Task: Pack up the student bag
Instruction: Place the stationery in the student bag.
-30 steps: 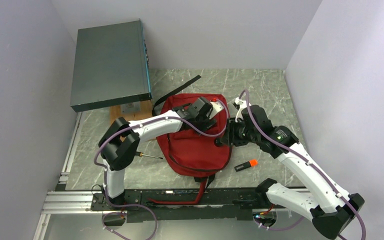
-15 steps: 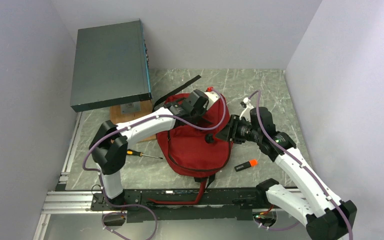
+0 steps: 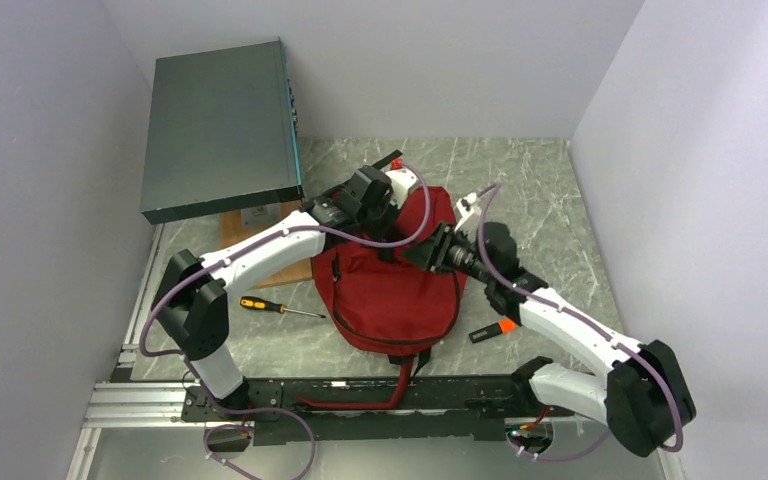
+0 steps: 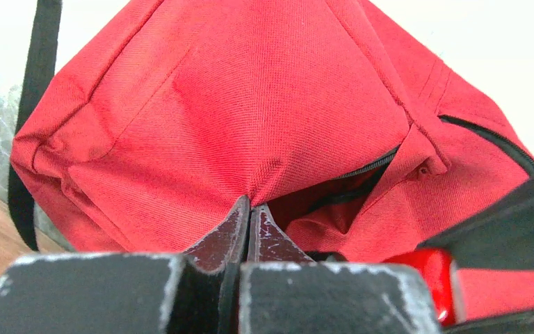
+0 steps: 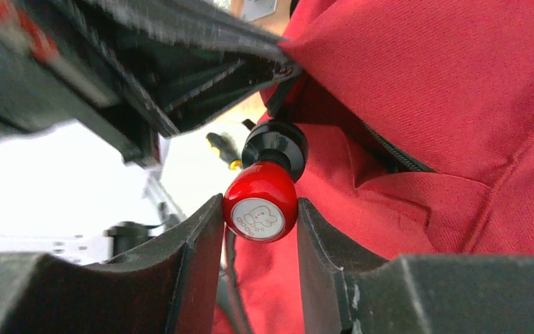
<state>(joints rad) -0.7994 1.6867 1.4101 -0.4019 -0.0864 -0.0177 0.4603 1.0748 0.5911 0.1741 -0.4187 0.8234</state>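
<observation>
The student bag (image 3: 400, 300) between screwdriver (image 3: 282, 309), left, and perhaps a marker (image 3: 492, 331), right.

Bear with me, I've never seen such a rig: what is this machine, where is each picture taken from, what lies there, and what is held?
Two white robot arms are bolted to the table's near edge, each ending in a two-finger hand. The wide picture looks down from above and behind; the close-ups come from wrist cameras. On the table lie a dark red student bag, a screwdriver and a black stick with an orange cap; a dark grey box sits back left. The left hand is shut, pinching the bag's fabric by its zip. The right hand grips a small red and black knob close to that zip.
</observation>
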